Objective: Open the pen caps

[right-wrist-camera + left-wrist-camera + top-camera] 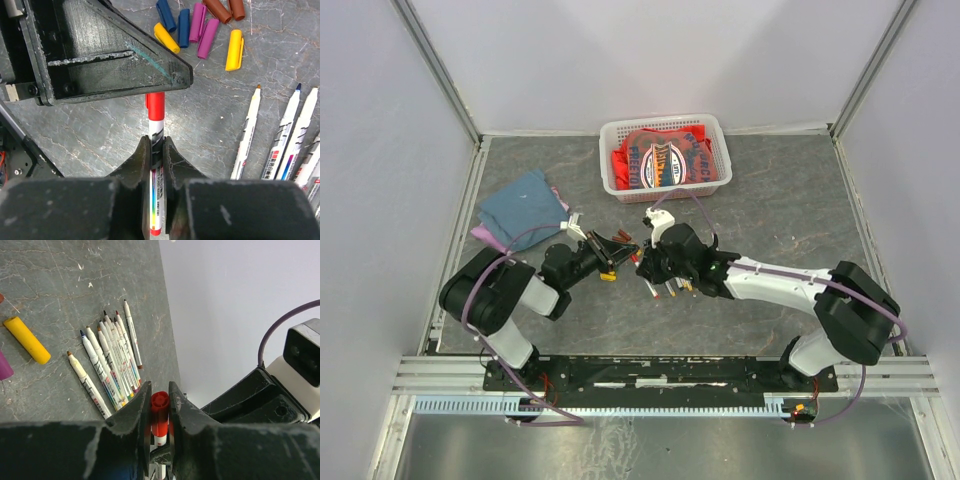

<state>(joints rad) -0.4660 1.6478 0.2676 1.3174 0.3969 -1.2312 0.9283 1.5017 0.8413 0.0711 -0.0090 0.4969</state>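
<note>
Left claw [160,407] closed on the red cap [160,401] of one pen [156,190], which is held above the counter [50,285] between the two arms. Right claw [156,150] clamped on the same pen's white barrel; cap and barrel meet with no visible gap. Loose caps [207,37] — blue, yellow, purple, brown — lie grouped on the counter. Uncapped pens [116,362] lie side by side close by, tips bare.
</note>
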